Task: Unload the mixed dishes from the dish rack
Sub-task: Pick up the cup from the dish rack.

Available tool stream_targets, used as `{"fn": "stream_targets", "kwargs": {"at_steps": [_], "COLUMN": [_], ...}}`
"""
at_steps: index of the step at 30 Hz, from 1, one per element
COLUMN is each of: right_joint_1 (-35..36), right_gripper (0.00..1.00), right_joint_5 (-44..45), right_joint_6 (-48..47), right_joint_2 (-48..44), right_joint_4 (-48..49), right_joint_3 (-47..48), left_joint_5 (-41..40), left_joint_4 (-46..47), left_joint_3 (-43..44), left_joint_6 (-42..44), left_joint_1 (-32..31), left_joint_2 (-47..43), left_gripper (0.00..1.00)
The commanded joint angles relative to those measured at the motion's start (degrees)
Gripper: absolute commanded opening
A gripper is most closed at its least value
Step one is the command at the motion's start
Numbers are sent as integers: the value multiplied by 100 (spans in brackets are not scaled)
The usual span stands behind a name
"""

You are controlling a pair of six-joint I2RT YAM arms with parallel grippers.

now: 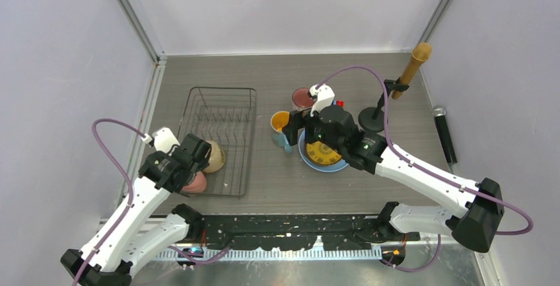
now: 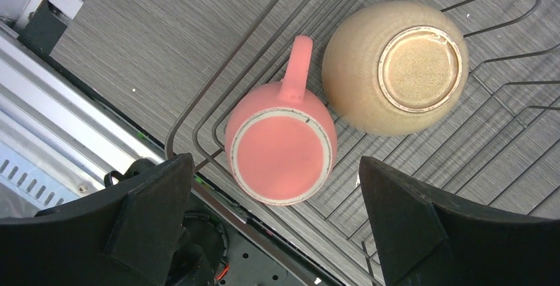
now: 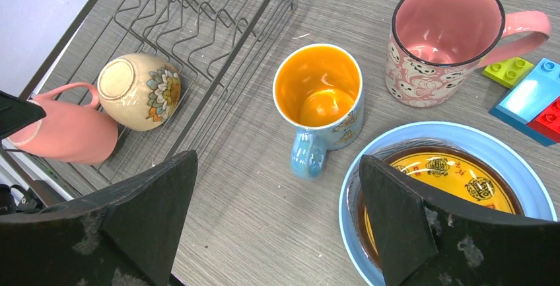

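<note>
The black wire dish rack (image 1: 221, 111) (image 2: 502, 88) (image 3: 205, 15) lies left of centre. At its near end, a pink cup (image 1: 197, 182) (image 2: 280, 147) (image 3: 66, 131) and a cream floral bowl (image 1: 214, 156) (image 2: 395, 68) (image 3: 139, 90) sit upside down. My left gripper (image 1: 197, 157) (image 2: 275, 160) is open and hovers above the pink cup without touching it. On the table stand the blue mug with yellow inside (image 1: 281, 127) (image 3: 319, 104) and the pink patterned mug (image 1: 302, 96) (image 3: 439, 41). The yellow plate (image 1: 322, 153) (image 3: 455, 180) lies on the light blue plate (image 1: 309, 159) (image 3: 409, 141), with a glossy dark brown rim around it. My right gripper (image 1: 295, 129) (image 3: 278, 156) is open and empty.
Coloured toy bricks (image 1: 339, 104) (image 3: 528, 94) lie beside the pink patterned mug. A black stand (image 1: 371, 119) holding a wooden piece (image 1: 413, 65) and a microphone (image 1: 444, 133) are at the right. Walls enclose the table on three sides.
</note>
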Motion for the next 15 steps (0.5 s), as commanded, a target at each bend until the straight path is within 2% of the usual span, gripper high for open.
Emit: {"fn": "stream_targets", "kwargs": {"at_steps": [1, 15], "right_joint_1": [28, 28], "right_gripper": [100, 100], "right_joint_5": [25, 140], "right_joint_6": [-52, -115], "right_joint_2": [19, 23], "right_joint_4": [275, 272], "right_joint_3": [1, -42], "left_joint_5": [-26, 108], "left_joint_4": [200, 574], "left_joint_3": [-85, -523], "left_joint_6": [-219, -642], "left_joint_1": [44, 101], "left_joint_2": [-1, 207], "left_gripper": [100, 100]}}
